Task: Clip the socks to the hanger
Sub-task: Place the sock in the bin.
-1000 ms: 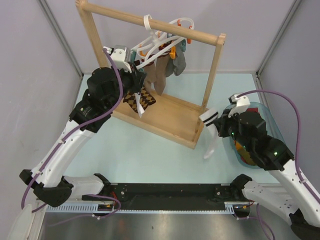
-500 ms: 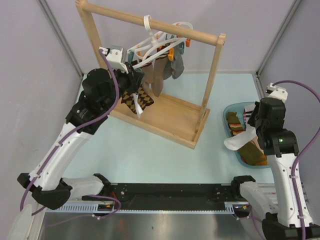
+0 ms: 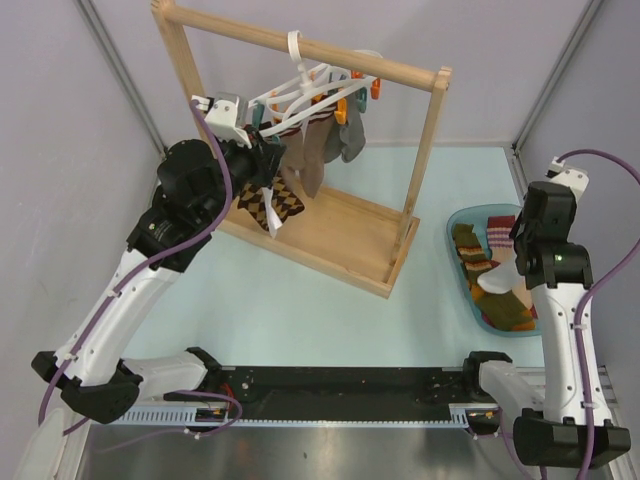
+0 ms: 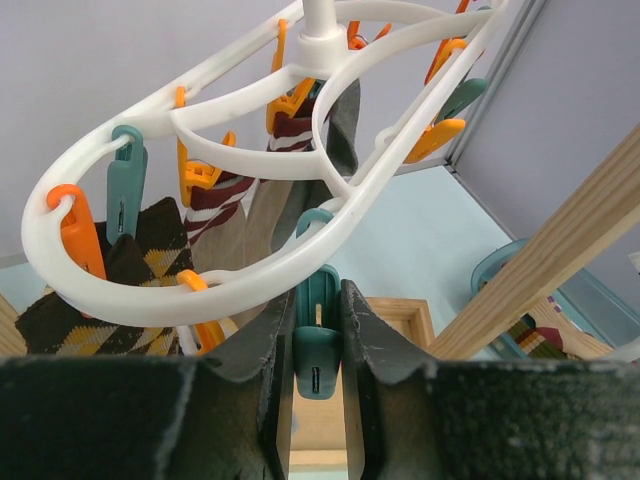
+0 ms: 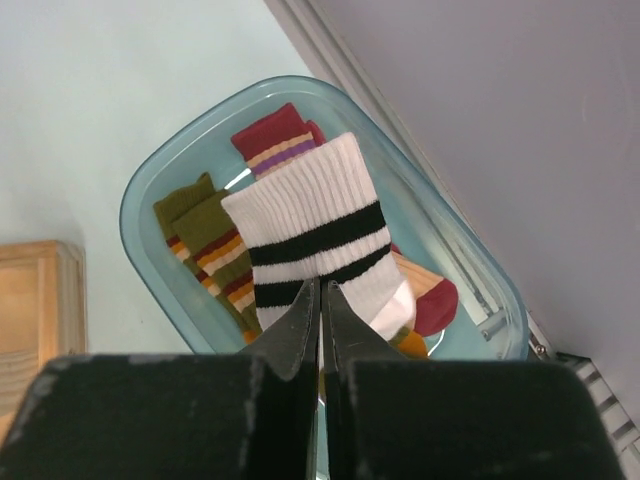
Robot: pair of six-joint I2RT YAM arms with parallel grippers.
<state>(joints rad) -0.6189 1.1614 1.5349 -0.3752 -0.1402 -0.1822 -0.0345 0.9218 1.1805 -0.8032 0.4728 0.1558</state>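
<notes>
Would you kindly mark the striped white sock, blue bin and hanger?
striped white sock [image 5: 305, 205], right wrist view, ribbed cuff.
blue bin [image 5: 130, 205], right wrist view, left rim.
hanger [image 4: 250, 283], left wrist view, outer ring.

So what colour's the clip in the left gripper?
Teal clip, best seen in the left wrist view.

Tall wooden rack frame [image 3: 340, 235] stands upright on pale blue-green counter [image 3: 300, 310], set at an angle, left of centre. Translucent blue tub [image 3: 451, 240] near right wall, apart from rack. Lilac-grey walls [image 3: 60, 120] on three sides.
</notes>
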